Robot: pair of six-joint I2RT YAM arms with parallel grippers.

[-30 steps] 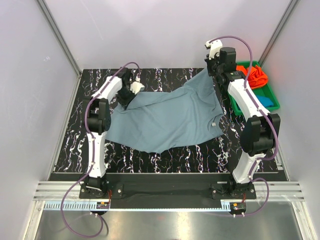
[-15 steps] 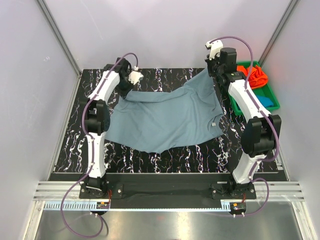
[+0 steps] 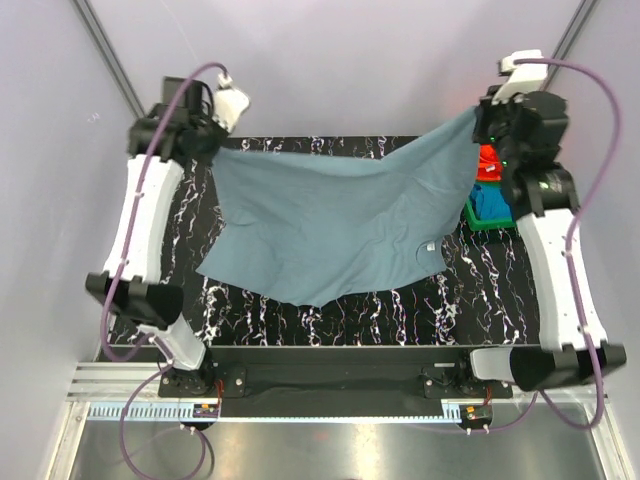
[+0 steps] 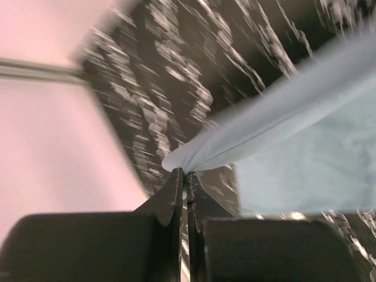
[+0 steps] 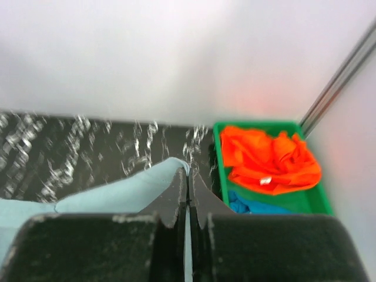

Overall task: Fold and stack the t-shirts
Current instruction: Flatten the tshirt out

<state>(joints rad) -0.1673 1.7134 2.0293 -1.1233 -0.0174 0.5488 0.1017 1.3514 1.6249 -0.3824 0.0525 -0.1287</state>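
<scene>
A dusty grey-blue t-shirt [image 3: 340,215] hangs stretched between both raised arms, its lower part draped on the black marbled table [image 3: 400,310]. My left gripper [image 4: 185,173] is shut on the shirt's far-left corner [image 4: 182,158]. Over at the far right, my right gripper [image 5: 188,171] is shut on the other corner [image 5: 176,164]. A small white neck label [image 3: 428,246] shows near the right hem. An orange t-shirt [image 5: 267,158] and a teal-blue t-shirt [image 5: 258,207] lie in the green tray [image 5: 217,141].
The green tray [image 3: 478,222] stands at the table's right edge, partly behind my right arm. Pale walls with metal frame posts [image 3: 110,55] close in the back and sides. A black rail [image 3: 330,380] runs along the near edge by the arm bases.
My left gripper closed on the shirt's corner, and both arms rose and spread outward, lifting the top edge of the grey-blue shirt off the table and pulling it taut.
</scene>
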